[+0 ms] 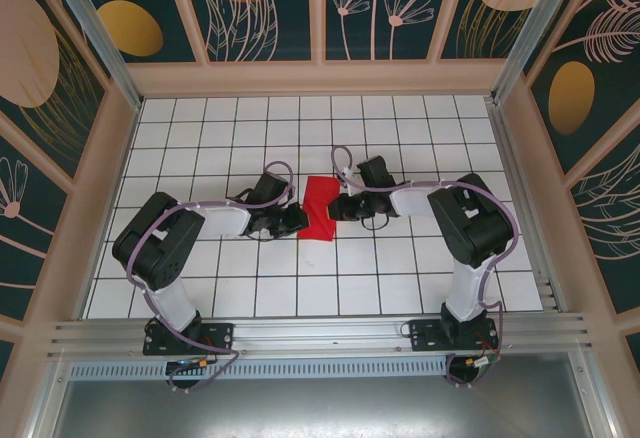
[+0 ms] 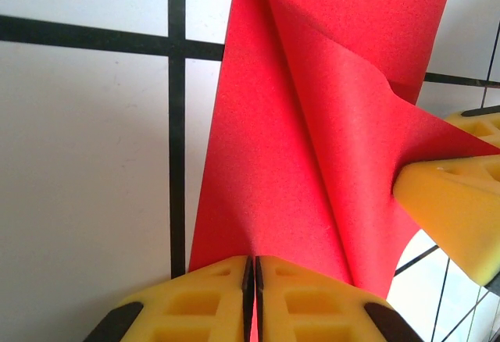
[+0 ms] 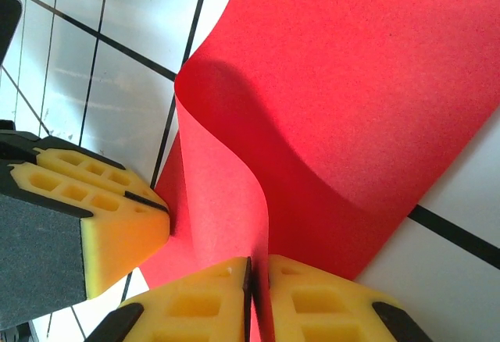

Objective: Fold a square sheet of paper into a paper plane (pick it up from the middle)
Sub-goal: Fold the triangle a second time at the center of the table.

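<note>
The square sheet of paper (image 1: 320, 208) is bright red and sits lifted and buckled at the middle of the tiled table, between both grippers. My left gripper (image 1: 299, 220) is at its left edge and my right gripper (image 1: 341, 208) at its right edge. In the left wrist view the left gripper (image 2: 254, 262) is shut on the near edge of the sheet (image 2: 312, 123), which rises in a creased flap; the right gripper's yellow fingers (image 2: 453, 201) press into it from the right. The right gripper (image 3: 259, 262) is shut on a curled edge of the sheet (image 3: 351, 84), with the left fingers (image 3: 117, 233) close by.
The white tiled table (image 1: 250, 288) with black grid lines is walled by pale frames and dark floral panels (image 1: 260, 8). Both arm bases are bolted to the metal rail (image 1: 320, 333) at the near edge. The grippers stand less than one tile apart.
</note>
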